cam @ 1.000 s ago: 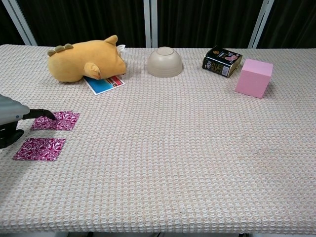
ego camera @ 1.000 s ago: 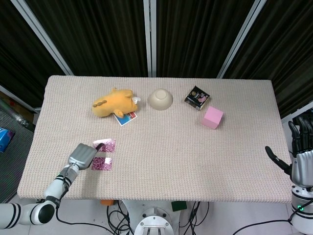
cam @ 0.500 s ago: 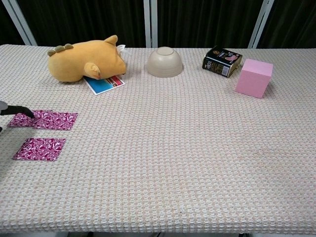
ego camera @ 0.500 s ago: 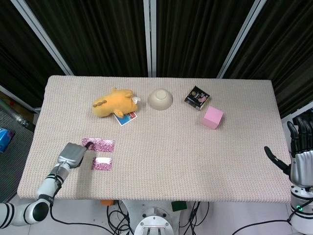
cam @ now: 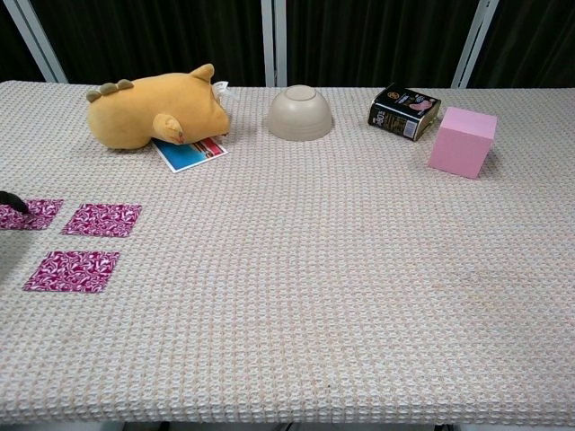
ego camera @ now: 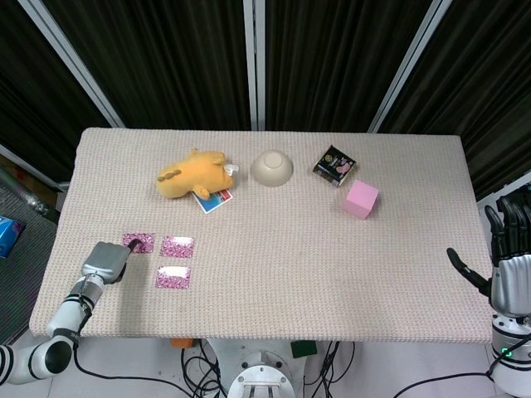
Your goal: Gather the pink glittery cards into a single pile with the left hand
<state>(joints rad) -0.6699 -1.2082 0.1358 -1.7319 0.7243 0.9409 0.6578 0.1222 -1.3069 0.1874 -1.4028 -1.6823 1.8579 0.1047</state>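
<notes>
Pink glittery cards: three, all flat on the surface (ego camera: 332, 274), lower left of head view. Card A (ego camera: 138, 242) sits furthest left; card B (ego camera: 177, 246) lies just beside it to the right, w/ a narrow gap between; card C (ego camera: 172, 277) lies below card B, apart from both. Not piled. In chest view the same three show at the left edge, card A cut off by the frame.

Left hand (ego camera: 103, 260): low at lower left of head view, a dark fingertip touching card A's middle. Fingers closed in; whether it grips the card or only presses on it cannot be told. Chest view shows only a dark tip at the left edge.

Right hand (ego camera: 506, 257): off the surface, lower right of head view, fingers upright and spread, holding nothing.

Other items, upper part of the surface: yellow plush (ego camera: 192, 173) resting on a blue-red card (ego camera: 216, 200); upturned bowl (ego camera: 271, 167); black tin (ego camera: 333, 164); pink block (ego camera: 361, 199).
</notes>
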